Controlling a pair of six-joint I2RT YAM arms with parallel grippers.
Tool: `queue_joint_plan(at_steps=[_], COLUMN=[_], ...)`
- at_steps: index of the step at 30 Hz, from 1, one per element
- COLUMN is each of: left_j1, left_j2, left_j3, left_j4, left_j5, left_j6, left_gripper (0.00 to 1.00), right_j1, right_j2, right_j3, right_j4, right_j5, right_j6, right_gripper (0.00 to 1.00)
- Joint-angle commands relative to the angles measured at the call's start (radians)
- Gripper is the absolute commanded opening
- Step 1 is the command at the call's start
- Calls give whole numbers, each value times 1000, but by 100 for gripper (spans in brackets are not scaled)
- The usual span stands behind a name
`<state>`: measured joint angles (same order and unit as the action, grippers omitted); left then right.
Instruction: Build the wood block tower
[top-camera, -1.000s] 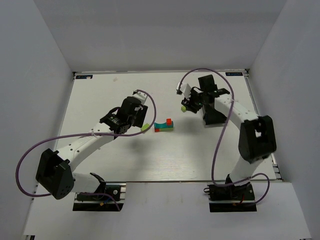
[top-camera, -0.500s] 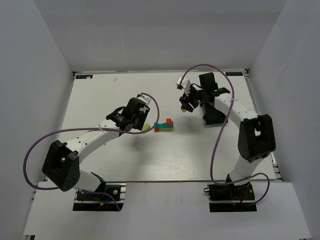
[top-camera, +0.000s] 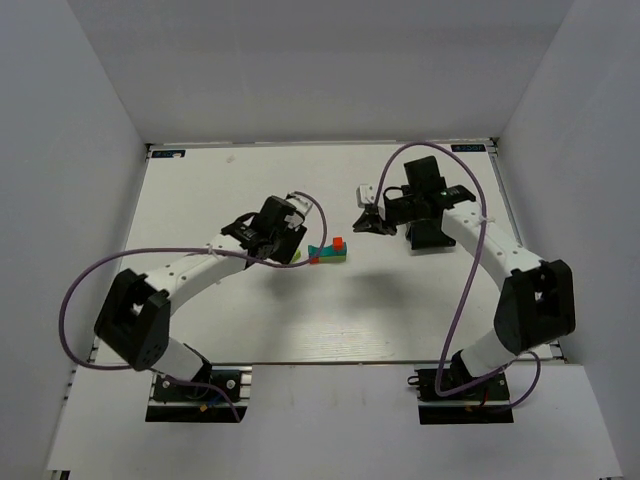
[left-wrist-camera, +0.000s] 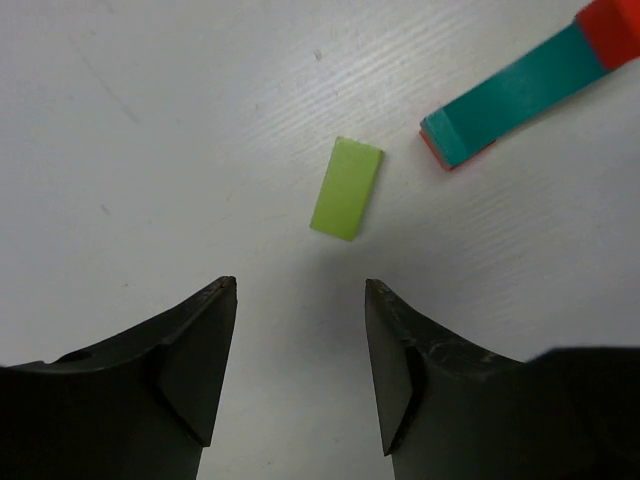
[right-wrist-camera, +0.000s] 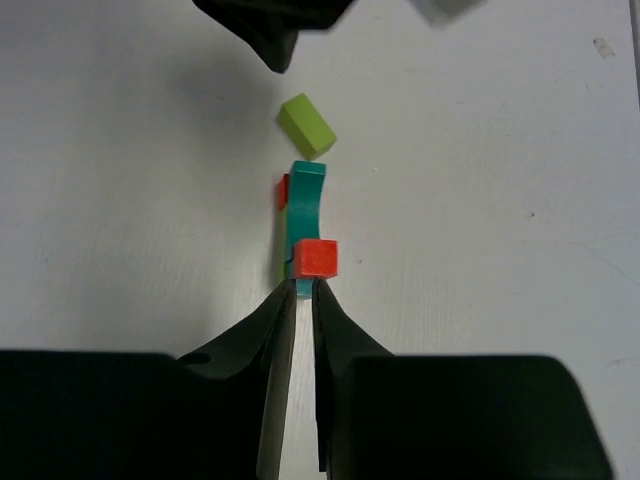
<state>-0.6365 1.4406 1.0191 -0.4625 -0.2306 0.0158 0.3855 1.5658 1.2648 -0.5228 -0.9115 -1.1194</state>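
The wood block tower (top-camera: 328, 251) sits low near the middle of the white tabletop (top-camera: 200, 190). It is a long teal block (left-wrist-camera: 515, 95) with a red cube (right-wrist-camera: 315, 257) on one end and a red-orange piece showing under the other end.

The left tool (left-wrist-camera: 298, 288) is at the tower's 9 o'clock. Its fingers stand apart and hold nothing. A loose lime green block (left-wrist-camera: 346, 188) lies flat on the tabletop at 12 o'clock from them, touching neither finger. The teal block's end is near that lime block at its 2 o'clock, with a gap between them.

The right tool (right-wrist-camera: 303, 292) is at the tower's 2 o'clock and points at the red cube. Its fingers are drawn almost together, leaving a thin slit with nothing gripped.
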Motion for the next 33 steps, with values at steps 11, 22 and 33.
queue_joint_plan(at_steps=[11,22,33], left_j1=[3,44,72], left_j2=[153,288,339], left_j3=[76,136,156], left_j4=[-12,-2,-21], left_j5=[188,189,188], left_j6=[55,55,73], left_gripper=[63,66,58], right_j1=[-14,-17,-17], right_j2=[-390,-596,-607], right_j3=[-240,-381,-416], right_j4=[-25,-31,-32], right_j5=[-102,-115,-107], right_j6=[-60,-86,-83], right_gripper=[22,27,28])
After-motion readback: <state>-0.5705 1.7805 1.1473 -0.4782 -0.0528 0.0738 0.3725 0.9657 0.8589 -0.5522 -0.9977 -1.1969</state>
